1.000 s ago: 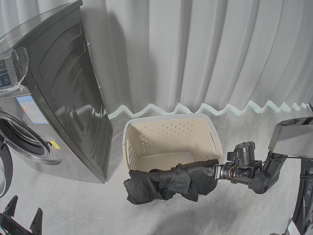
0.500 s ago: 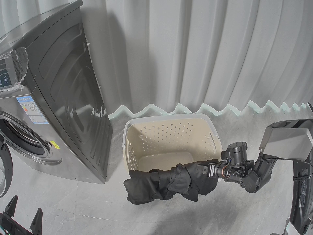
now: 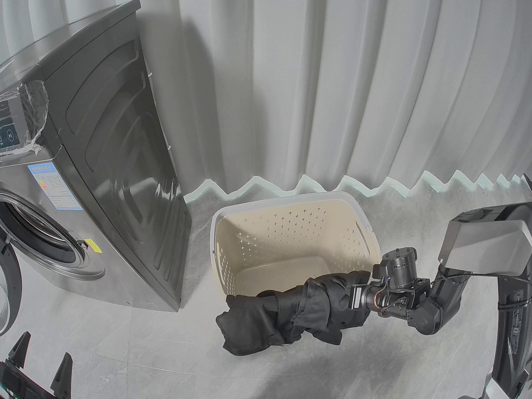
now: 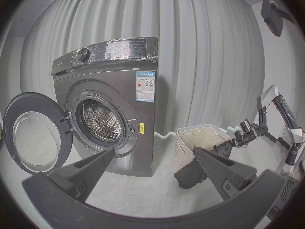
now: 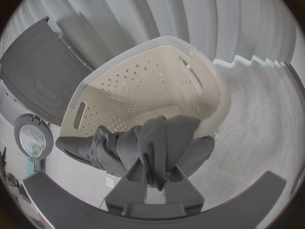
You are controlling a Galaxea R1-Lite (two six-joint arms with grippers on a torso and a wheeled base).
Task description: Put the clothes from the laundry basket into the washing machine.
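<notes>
The right gripper [image 5: 155,172] clamps the black garment [image 3: 288,311], draped over the rim of the laundry basket [image 3: 288,200], for transfer to the washing machine [image 3: 111,156].

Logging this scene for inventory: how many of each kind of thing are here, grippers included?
washing machine: 1
laundry basket: 1
dark clothes bundle: 1
grippers: 2 (left gripper, right gripper)
Total: 5
</notes>
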